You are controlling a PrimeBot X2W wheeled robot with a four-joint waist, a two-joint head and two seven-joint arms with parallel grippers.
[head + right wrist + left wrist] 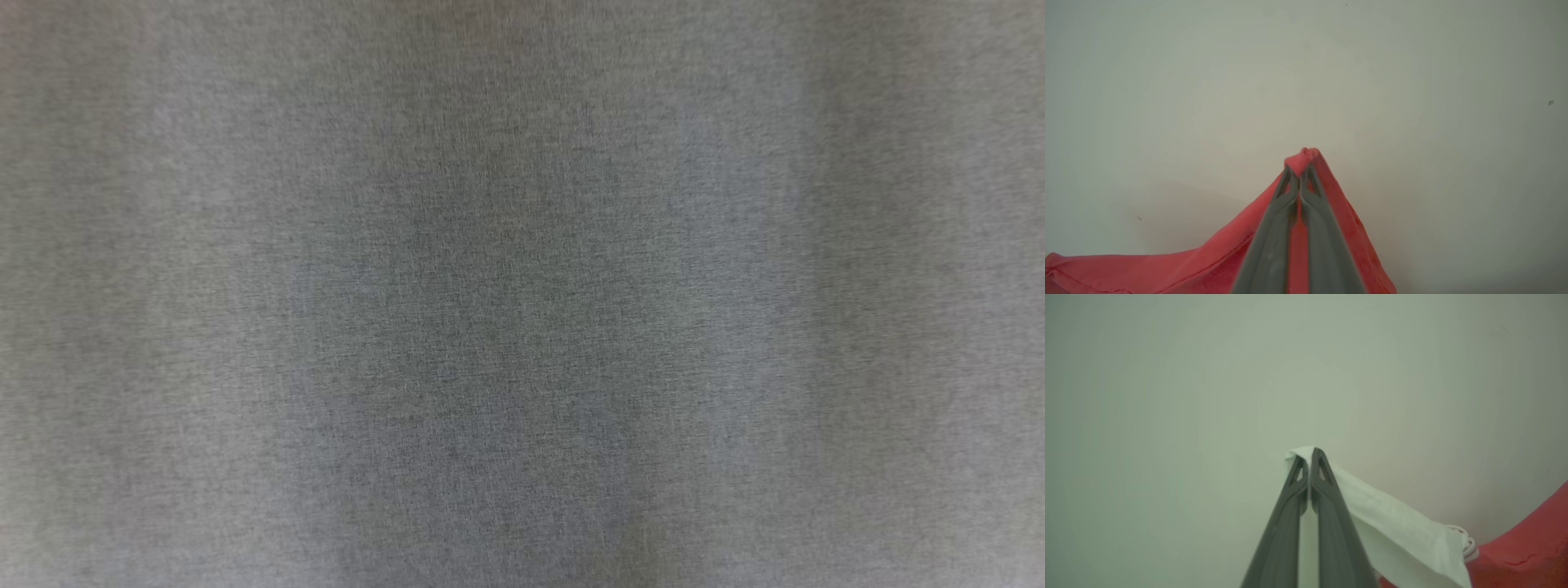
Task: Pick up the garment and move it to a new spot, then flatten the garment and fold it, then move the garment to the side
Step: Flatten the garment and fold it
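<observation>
In the head view there is a blurred grey weave (522, 294) very close to the lens, and I cannot tell what it is. The danger I judge here is that, with such a view, the robot cannot check where the cloth comes down.

In the left wrist view the left gripper (1309, 457) has its jaws pressed together on a white edge (1396, 526) of the garment (1527, 547), and only a small tip of cloth stands out past the fingertips. The grip is thin, I think, so a pull to stretch the cloth could draw this edge out. The white edge hangs in front of the pale surface (1167, 396) and runs down to the red body. A small white loop (1468, 543) sits where the two meet.

In the right wrist view the right gripper (1300, 173) has its jaws closed on a red corner, bunched into a little knot above the tips. The red cloth falls away in a slope against the pale surface, with a seam line low down. If the two arms move unequally, the garment may twist and land wrinkled
</observation>
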